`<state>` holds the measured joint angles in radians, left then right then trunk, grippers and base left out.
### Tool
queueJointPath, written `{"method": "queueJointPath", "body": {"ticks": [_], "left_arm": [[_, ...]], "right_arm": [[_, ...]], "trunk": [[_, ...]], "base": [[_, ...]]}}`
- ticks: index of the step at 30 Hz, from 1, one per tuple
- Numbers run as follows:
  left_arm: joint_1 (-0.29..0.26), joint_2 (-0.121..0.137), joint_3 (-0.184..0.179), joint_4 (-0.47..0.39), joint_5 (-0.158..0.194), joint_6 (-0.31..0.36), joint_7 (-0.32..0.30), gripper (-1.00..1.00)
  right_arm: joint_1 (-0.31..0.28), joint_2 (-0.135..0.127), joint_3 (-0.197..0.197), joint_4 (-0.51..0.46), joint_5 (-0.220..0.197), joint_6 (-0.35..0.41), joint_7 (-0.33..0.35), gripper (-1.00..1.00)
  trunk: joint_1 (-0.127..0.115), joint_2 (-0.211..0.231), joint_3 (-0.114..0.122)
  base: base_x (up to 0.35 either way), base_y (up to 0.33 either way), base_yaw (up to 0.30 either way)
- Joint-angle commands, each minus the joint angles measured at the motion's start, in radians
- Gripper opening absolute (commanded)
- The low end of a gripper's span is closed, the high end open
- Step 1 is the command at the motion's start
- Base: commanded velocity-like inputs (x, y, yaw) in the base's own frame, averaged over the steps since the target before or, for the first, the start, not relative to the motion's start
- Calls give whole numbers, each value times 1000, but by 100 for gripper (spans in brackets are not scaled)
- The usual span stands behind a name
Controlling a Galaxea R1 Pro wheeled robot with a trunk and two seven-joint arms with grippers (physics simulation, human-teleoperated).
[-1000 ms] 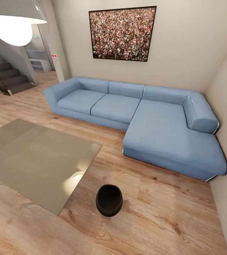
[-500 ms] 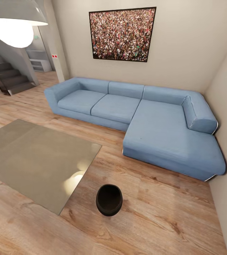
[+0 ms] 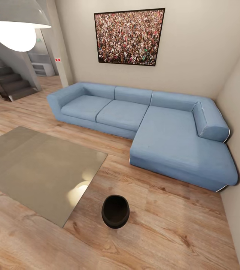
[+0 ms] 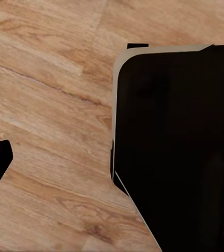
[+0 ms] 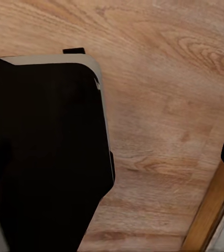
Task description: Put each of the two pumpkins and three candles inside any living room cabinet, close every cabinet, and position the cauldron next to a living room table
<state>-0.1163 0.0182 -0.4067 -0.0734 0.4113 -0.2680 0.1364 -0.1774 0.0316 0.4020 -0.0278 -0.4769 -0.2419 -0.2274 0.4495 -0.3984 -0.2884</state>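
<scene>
Black round cauldron (image 3: 115, 212), beside glossy table (image 3: 37, 168)

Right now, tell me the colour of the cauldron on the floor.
Black all over, inside and out; the cauldron shows best in the head view.

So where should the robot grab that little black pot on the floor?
Probably by the rim, coming straight down from above. The cauldron stands upright on the wooden floor with its wide round mouth open upward, so one finger could slip inside and one outside the wall. Its bulging sides look too round to pinch. The table sits close on one side.
</scene>
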Motion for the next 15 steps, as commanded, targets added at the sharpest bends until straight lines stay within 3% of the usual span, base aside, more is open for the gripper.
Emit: {"method": "queueJointPath", "body": {"ticks": [1,15], "left_arm": [[-1,0,-9,0,6,-2,4,100],[0,0,-9,0,6,-2,5,100]], "right_arm": [[-1,2,8,-1,-9,-5,-3,100],[-1,5,7,0,-9,-9,-3,100]], "trunk": [[0,-2,-1],[0,-2,20]], "base": [[0,0,0],[0,0,0]]}}
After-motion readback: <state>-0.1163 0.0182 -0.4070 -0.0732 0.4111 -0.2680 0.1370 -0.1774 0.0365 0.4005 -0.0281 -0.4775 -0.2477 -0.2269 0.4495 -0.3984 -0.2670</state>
